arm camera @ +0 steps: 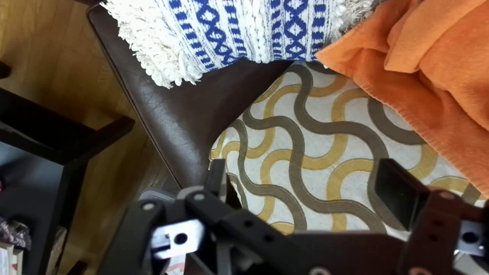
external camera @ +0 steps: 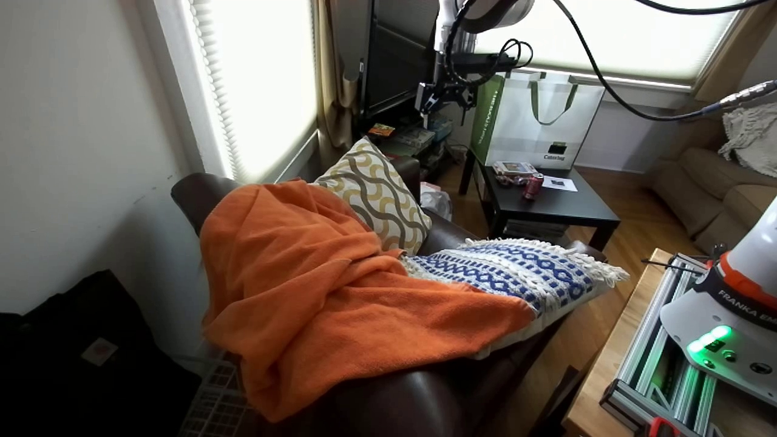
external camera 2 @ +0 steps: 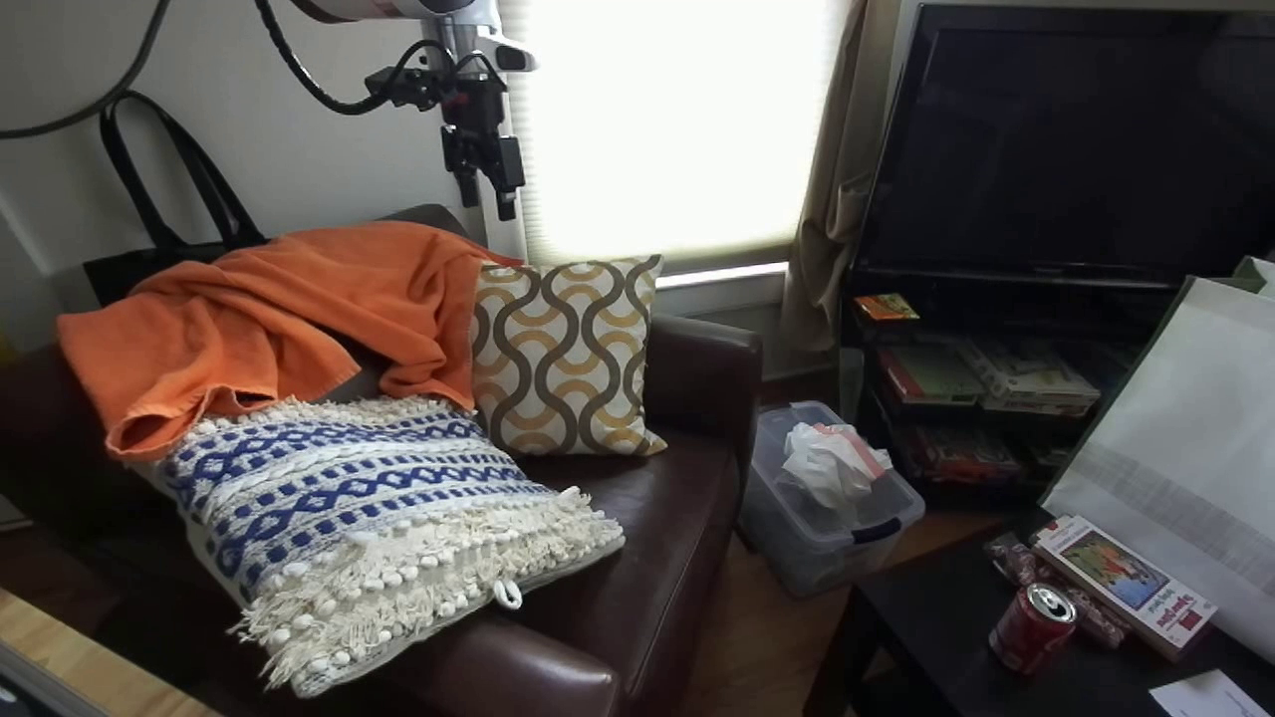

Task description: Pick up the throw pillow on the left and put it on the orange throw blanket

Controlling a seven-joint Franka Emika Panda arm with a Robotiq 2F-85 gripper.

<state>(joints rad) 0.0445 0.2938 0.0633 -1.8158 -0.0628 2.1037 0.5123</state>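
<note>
— Left to right in an exterior view, you have the orange throw blanket (external camera 2: 289, 304), your fingers (external camera 2: 506, 205) above its right end, then the throw pillow (external camera 2: 568, 358) against its right side
— So that pillow lies below your fingers, which stand wide; it's squarish, no long axis, so I'd judge your move is down
— Your count: one blanket, one blue-and-white pillow (external camera 2: 369, 503) partly under the blanket, one throw pillow
</note>
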